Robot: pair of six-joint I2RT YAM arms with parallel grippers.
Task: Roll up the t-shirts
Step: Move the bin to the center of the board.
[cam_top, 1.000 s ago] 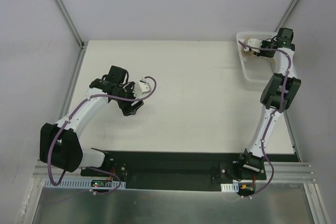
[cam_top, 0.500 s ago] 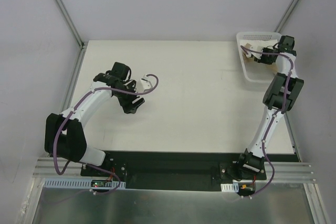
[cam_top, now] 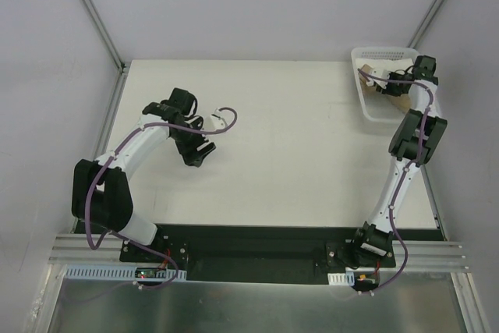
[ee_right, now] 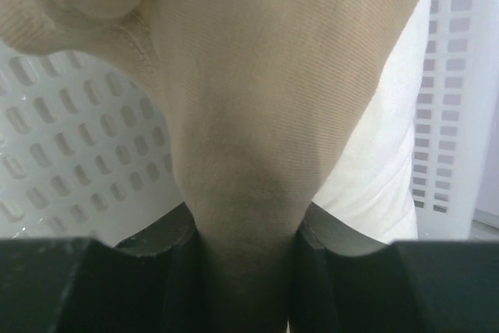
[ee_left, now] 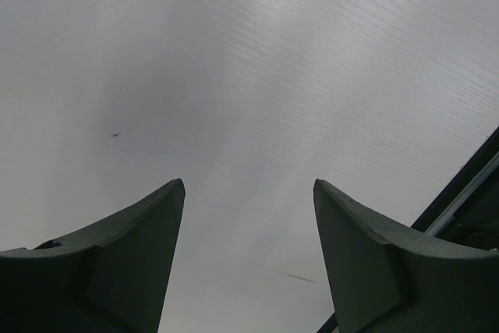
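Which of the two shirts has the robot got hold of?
The tan shirt: the right gripper is pinched on it inside the basket. The white shirt lies behind it, ungripped.

The tan t-shirt (ee_right: 249,115) runs off the top of the right wrist view, its lower fold lost between the jaws of the right gripper (ee_right: 245,232), and hides most of the white t-shirt (ee_right: 374,169) and the basket (ee_right: 70,138); from above, both shirts are too small to make out.

The tan t-shirt (ee_right: 249,115) is matt, finely ribbed knit cloth. The basket (ee_right: 70,138) is smooth perforated plastic; the tabletop (ee_left: 234,76) looks matt.
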